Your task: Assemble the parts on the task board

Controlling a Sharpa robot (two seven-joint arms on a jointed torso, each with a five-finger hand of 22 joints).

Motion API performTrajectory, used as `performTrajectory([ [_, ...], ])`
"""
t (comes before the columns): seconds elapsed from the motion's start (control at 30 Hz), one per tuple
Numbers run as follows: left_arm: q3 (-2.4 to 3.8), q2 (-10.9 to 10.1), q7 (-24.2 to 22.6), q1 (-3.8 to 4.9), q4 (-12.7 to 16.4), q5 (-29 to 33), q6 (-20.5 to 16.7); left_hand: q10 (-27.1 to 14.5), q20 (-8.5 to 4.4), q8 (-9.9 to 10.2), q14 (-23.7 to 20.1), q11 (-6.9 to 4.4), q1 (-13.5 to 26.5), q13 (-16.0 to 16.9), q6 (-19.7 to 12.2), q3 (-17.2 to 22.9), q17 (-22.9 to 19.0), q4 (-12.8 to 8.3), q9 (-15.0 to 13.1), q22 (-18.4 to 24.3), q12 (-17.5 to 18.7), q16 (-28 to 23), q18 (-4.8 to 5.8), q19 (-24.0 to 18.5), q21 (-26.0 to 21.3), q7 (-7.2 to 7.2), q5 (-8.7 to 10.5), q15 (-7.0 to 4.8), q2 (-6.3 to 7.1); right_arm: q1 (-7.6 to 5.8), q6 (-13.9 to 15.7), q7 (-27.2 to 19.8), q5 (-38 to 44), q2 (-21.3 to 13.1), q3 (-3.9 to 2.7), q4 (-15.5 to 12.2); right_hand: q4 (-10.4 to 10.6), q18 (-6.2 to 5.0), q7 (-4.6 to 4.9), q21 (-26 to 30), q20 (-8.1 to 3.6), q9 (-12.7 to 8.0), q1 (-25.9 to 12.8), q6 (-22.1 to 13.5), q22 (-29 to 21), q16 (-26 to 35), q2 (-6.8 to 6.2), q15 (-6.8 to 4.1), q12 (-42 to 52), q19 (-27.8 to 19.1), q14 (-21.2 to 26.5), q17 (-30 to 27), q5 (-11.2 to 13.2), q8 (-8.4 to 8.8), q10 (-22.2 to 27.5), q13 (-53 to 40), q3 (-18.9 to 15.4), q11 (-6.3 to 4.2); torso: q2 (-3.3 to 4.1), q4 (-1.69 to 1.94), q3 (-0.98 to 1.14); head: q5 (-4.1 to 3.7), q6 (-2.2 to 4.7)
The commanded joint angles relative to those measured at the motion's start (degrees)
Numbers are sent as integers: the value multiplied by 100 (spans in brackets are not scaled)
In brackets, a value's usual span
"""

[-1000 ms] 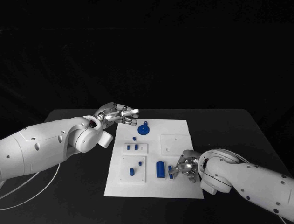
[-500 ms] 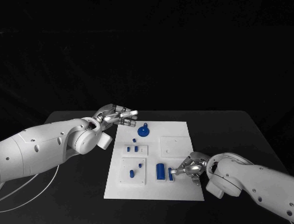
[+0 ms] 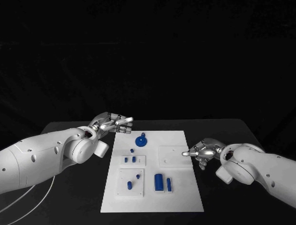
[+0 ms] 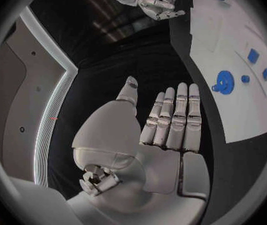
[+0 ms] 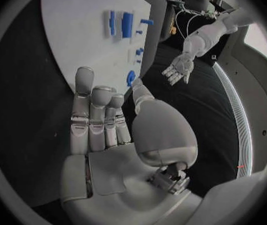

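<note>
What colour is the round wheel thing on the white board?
Blue. The wheel shows best in the head view.

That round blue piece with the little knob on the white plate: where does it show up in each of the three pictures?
Head view: the round blue piece lies near the task board's far edge, close to the left hand.
Left wrist view: round blue piece beyond the fingertips, on the board.
Right wrist view: at the board's edge.
Shared landmark: the task board.

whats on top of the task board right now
On the task board lie small blue parts: a round gear-like piece, small pegs and a long cylinder. Neither hand covers it; whatever lies beneath stays hidden.
</note>
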State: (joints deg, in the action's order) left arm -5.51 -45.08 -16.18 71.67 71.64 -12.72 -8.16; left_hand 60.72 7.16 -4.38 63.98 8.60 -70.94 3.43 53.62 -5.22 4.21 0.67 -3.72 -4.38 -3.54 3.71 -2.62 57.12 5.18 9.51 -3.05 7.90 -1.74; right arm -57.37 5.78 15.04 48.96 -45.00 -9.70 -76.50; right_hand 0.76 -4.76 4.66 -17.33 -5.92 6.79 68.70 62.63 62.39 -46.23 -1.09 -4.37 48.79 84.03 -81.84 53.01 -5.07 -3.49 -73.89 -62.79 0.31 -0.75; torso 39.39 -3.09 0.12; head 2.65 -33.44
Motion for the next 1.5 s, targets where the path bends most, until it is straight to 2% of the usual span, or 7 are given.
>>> performTrajectory([
  [0.03, 7, 71, -152, 5, -118, 295, -205, 50, 8, -33, -8, 5, -43, 8, 49, 0, 1, -27, -2, 11, 10, -15, -4, -76, -46, -4, 5, 7, 8, -100, 3, -1003, -827, 118, -26, 412, -310, -7, 38, 343, 55, -39, 151, -16, -324, 345, 161, 12, -640, 69, 132, -197, -54, -13, 336, 490, 51, 17, -73, -31, -11, -21, 133],
  [0.77, 26, 906, -151, 128, -1741, 1011, -253, -693, 227, 54, -1093, -105, -186, -8, -548, 38, -72, -232, 40, 21, 17, -31, -102, -368, -108, -220, 19, 43, 93, -248, -362, -2919, -2864, 1402, -642, 2767, -1132, -924, 24, 1337, 2252, -355, 181, -1256, -5876, 4288, 420, 1137, -4553, -3798, 2885, -4970, -443, 26, 2050, 5958, 497, 671, -317, -97, 93, 133, 572],
  [0.93, 26, 993, -166, 140, -1863, 1040, -184, -682, 303, 53, -1101, -103, -270, -8, -535, 84, -71, -300, 38, 16, 17, -30, -207, -389, -97, -202, 29, 20, 178, -249, -373, -2979, -2886, 1450, -700, 2862, -1090, -932, 99, 1338, 2257, -357, 171, -1297, -5893, 4288, 433, 1171, -4553, -4156, 2861, -4970, -432, 28, 2034, 5959, 392, 740, -348, -76, 103, 142, 567],
  [0.97, 22, 966, -68, 127, -1844, 862, -236, -6072, -716, 438, -6398, -860, 1975, -343, -5362, 522, -421, -67, 372, 438, 354, -371, 262, -5712, -518, -951, 305, -790, 174, -248, -235, -2659, -2696, 1439, -692, 2841, -76, 476, -466, 1733, 592, -679, -1938, -6263, -6239, 4623, 109, 437, -4879, -8403, 8184, -5301, 507, 349, 7389, 6279, -31, 75, -318, -95, 90, 137, 567],
  [1.2, 68, 885, -180, 16, -1525, 897, -528, -6072, -716, 438, -6398, -860, 3020, -343, -5362, 522, -421, -67, 372, 438, 354, -371, 262, -5712, -518, -951, 305, -790, 174, -250, 76, -2798, -2864, 1331, -564, 2520, -76, 476, -466, 1733, 592, -679, -6870, -6263, -6239, 4623, 109, 437, -4879, -8403, 8184, -5301, 507, 349, 7389, 6279, -31, 75, -440, 3, 65, 40, 407],
  [1.23, 89, 849, -231, -34, -1379, 914, -661, -6072, -716, 438, -6398, -860, 7094, -343, -5362, 522, -421, -67, 372, 438, 354, -371, 262, -5712, -518, -951, 305, -790, 174, -251, 218, -2862, -2940, 1282, -507, 2375, -76, 476, -466, 1733, 592, -679, -6870, -6263, -6239, 4623, 109, 437, -4879, -8403, 8184, -5301, 507, 349, 7389, 6279, -31, 75, -496, 48, 54, -5, 333],
  [1.5, 271, 530, -676, -474, -116, 1054, -1816, -6072, -716, 438, -6398, -860, 7094, -343, -5362, 522, -421, -67, 372, 438, 354, -371, 262, -5712, -518, -951, 305, -790, 174, -261, 1446, -3412, -3605, 857, -5, 1111, -76, 476, -466, 1733, 592, -679, -6870, -6263, -6239, 4623, 109, 437, -4879, -8403, 8184, -5301, 507, 349, 7389, 6279, -31, 75, -785, 281, -5, -237, -47],
])
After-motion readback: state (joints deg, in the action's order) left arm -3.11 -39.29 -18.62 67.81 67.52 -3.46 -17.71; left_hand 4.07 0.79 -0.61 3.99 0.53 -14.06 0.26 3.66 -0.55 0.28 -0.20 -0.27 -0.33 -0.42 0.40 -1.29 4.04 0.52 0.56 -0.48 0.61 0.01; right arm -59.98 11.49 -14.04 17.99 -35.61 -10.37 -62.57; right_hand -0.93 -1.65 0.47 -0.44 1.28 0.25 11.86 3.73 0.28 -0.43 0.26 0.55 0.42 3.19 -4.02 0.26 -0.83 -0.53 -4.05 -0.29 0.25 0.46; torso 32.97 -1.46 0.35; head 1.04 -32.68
